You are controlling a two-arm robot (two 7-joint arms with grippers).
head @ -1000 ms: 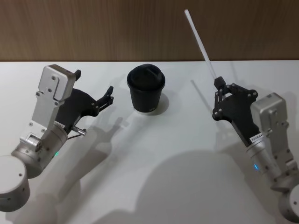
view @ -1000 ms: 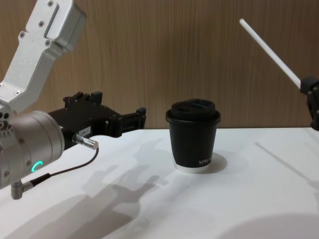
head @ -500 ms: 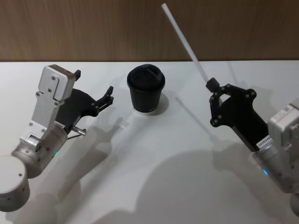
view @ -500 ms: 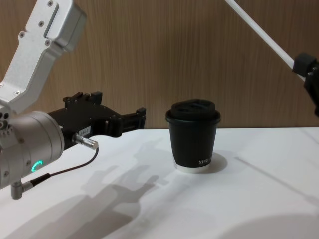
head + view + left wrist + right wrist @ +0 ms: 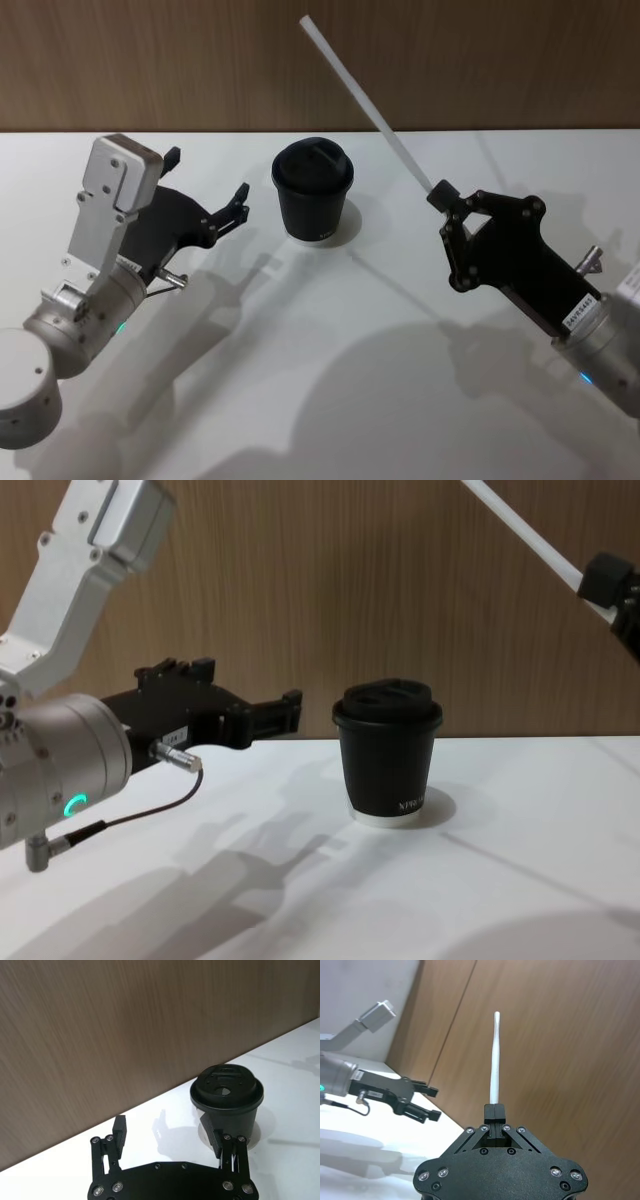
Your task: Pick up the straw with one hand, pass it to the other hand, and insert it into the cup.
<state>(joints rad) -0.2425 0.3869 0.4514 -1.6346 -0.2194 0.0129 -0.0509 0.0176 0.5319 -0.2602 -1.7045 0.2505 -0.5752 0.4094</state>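
Note:
The black lidded cup stands at the table's far middle, also seen from the side in the chest view and just beyond my left fingers in the left wrist view. My right gripper hovers right of the cup, shut on the lower end of the white straw. The straw slants up and to the left, its free end high above and behind the cup. My left gripper is held open to the left of the cup, with nothing between its fingers.
The white table runs up to a brown wood-grain wall. A thin black cable loops under my left arm's silver cylinder. Bare table surface lies in front of the cup and between the arms.
My right gripper has carried the straw leftward toward the cup and higher, tilting its free end further left. The left gripper has shifted slightly toward the cup and stayed open.

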